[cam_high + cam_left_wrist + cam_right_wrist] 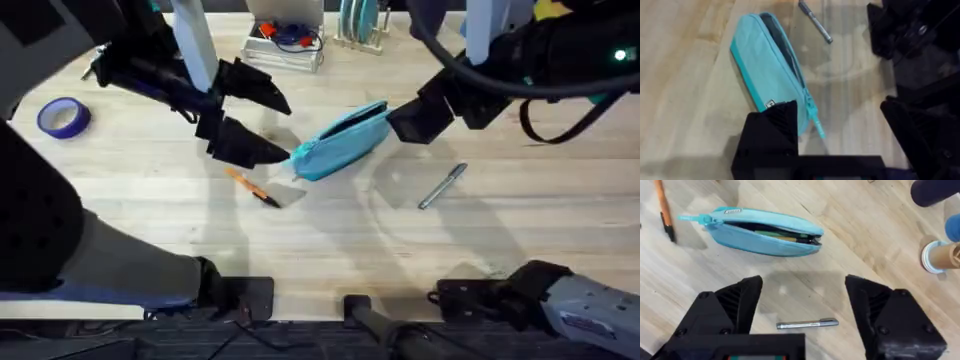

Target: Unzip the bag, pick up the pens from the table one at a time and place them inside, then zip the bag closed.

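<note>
The light blue bag lies slanted in the middle of the table. Its zipper is open in the right wrist view, where the bag shows dark lining and something yellow-green inside. The zipper pull points toward my left gripper, which is open at the bag's left end, one finger well above the fabric. My right gripper hovers open by the bag's right end, holding nothing. An orange pen lies just below the left gripper. The silver pen rests right of the bag.
A purple tape roll sits at the far left. A tray of small items and a rack stand along the back edge. A cardboard roll appears in the right wrist view. Bare wood stretches in front of the bag.
</note>
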